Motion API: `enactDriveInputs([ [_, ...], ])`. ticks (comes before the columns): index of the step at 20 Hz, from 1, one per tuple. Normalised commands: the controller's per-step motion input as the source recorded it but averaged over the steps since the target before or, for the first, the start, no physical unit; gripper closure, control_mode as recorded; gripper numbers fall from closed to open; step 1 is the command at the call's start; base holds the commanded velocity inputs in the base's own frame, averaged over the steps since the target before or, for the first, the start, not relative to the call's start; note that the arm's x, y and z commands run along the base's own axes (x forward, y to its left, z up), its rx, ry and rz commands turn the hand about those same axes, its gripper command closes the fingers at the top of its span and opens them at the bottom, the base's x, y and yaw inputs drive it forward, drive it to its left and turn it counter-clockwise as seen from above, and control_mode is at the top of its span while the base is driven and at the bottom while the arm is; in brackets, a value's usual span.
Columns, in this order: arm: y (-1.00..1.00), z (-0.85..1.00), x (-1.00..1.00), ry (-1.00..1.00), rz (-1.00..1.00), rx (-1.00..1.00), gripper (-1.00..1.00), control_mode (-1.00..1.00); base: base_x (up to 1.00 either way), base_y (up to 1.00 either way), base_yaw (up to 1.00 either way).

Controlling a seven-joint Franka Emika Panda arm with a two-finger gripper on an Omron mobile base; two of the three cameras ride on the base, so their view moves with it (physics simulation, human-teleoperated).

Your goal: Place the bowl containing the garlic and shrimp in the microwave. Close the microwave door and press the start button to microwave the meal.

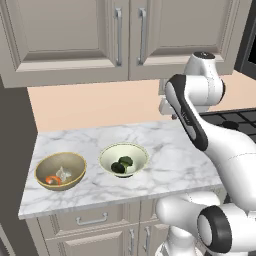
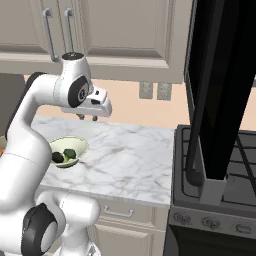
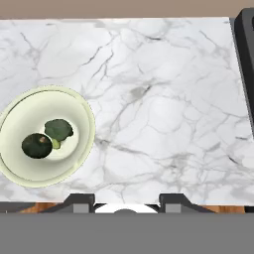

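- Bowl: lower left of the left base view, on the marble counter; garlic and shrimp inside.
- Pale bowl: just right of it, holding dark green lumps.
- Gripper: high over the counter, empty; jaws apparently part-spread, though small in frame.
- Microwave door: black panel, right side of the right base view, above the stove.

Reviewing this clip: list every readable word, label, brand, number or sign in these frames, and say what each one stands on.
None: no readable text in any view.
The microwave door is plain glossy black, with no brand or label.
The stove knobs carry no marks that can be made out.
The wall outlets, cabinet doors, marble counter, tan bowl and pale bowl are unmarked.
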Motion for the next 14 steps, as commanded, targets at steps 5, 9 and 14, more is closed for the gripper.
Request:
enactDriveInputs([
  [5, 0.18, -0.16, -0.18, 0.00, -0.01, -0.02, -1.00, -1.00, 0.00, 0.00, 0.00],
  [9, 0.46, -0.34, -0.61, -0.09, 0.00, 0.00, -1.00, -1.00, 0.00, 0.00, 0.00],
  [14, 0.80, -0.29, -0.67, -0.26, -0.07, 0.00, -1.00, -1.00, 0.00, 0.00, 0.00],
])
